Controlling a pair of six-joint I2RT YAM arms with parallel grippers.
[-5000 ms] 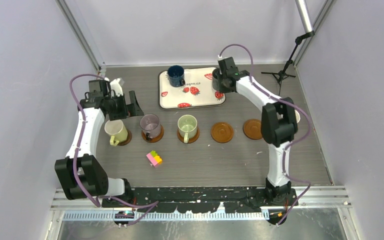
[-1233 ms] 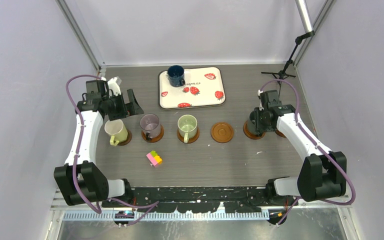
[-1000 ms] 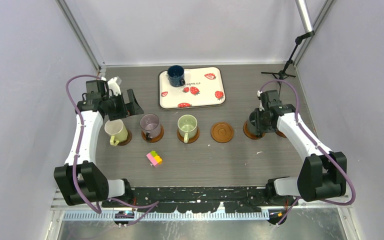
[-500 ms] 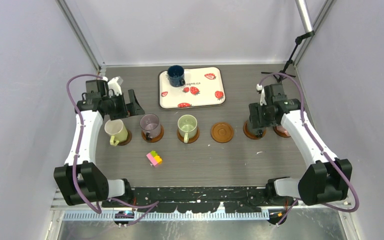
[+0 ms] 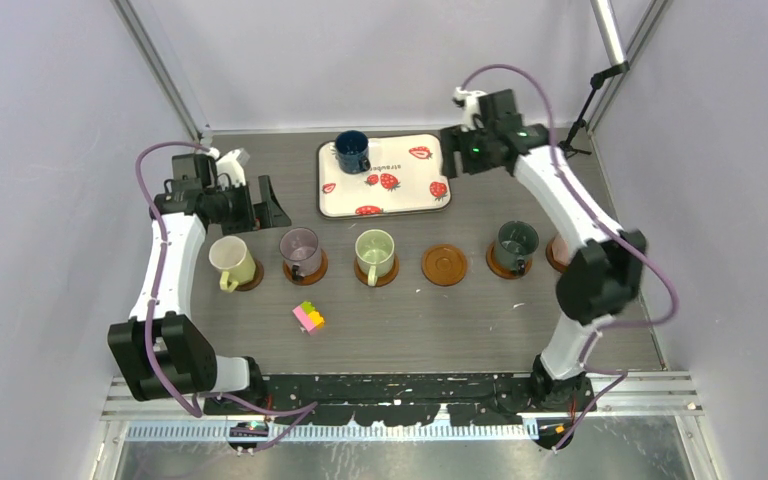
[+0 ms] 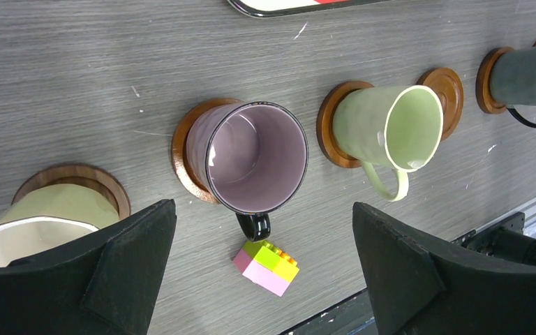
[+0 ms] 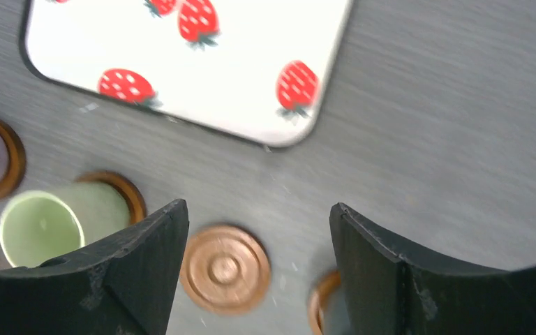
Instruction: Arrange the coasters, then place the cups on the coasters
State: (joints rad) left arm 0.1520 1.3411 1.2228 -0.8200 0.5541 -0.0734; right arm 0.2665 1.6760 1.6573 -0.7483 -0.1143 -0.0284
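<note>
Our right gripper [image 5: 455, 152] hangs wide open and empty, with the dark grey-green handled mug [image 5: 515, 240] on its round brown wooden coaster [image 5: 493, 263] down at 5 o'clock.

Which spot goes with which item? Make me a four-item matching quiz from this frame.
1. blue mug
2. dark grey mug
3. block
4. purple mug

A. straight on the table
B. on the tray
C. second from the left in the mug row
D. just right of the bare coaster

Pairs: 1-B, 2-D, 3-A, 4-C.
</note>
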